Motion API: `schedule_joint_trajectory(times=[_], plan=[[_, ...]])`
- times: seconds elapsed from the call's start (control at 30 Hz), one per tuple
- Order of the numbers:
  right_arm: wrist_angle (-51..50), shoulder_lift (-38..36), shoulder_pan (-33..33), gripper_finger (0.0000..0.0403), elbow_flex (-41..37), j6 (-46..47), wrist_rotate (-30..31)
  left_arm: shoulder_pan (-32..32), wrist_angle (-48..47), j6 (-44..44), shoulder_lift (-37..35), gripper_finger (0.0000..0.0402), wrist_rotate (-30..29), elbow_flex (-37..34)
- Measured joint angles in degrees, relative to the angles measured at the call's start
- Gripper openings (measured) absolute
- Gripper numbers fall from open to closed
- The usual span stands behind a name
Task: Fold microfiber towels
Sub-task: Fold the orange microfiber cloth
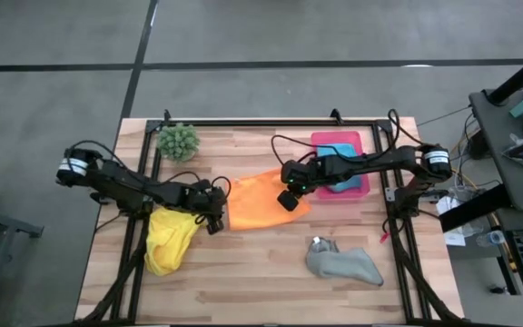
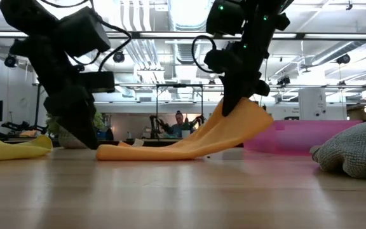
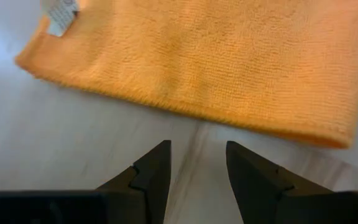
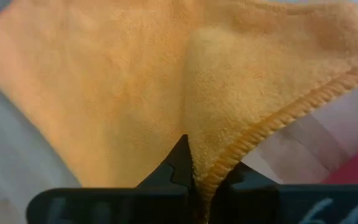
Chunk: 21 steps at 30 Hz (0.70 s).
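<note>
**Orange towel lifted by one edge, mid-fold**

Orange towel [image 1: 260, 198] lies at the middle of the bench [image 1: 271, 272], its right edge pinched and raised by the right gripper [image 4: 197, 177] while the left part rests flat on the wood. In the low view the cloth climbs from the bench surface up to that gripper in a sagging ramp. The right gripper is fully closed on the hem — the wrist view shows the stitched edge bunched between the two fingers. The left gripper [image 3: 197, 165] sits just beside the towel's left edge, low to the bench, fingers partly apart and holding nothing; bare wood shows between them.

Other towels wait their turn: a yellow towel [image 1: 169, 241] crumpled beside the left arm, a grey towel [image 1: 345, 263] heaped near the front right, and a blue towel [image 1: 345, 182] on the pink tray [image 1: 337, 142] at the back right. A spiky green plant [image 1: 178, 140] stands at the back left.

Risks, as I judge them: the grip is only on a thin bunch of hem, so a quick pull could let it slip. Nothing pins the flat side — if the raised edge is carried across, the whole cloth may slide towards the left gripper rather than crease, leaving a skewed fold. The left gripper, being so near, could also catch the incoming edge.
</note>
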Motion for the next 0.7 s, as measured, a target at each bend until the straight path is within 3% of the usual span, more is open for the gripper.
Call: schedule_joint_trajectory(times=[0.23, 0.7], plan=[[3.3, 1.1, 0.0, 0.0009, 0.0, 1.3, 0.0, 0.0, 3.6, -0.1, 4.1, 0.0138, -0.6, 0.1], [15.2, 2.8, 0.0, 0.0009, -0.2, 1.3, -0.7, 0.0, 5.1, -0.1, 3.9, 0.0138, -0.8, 0.0]])
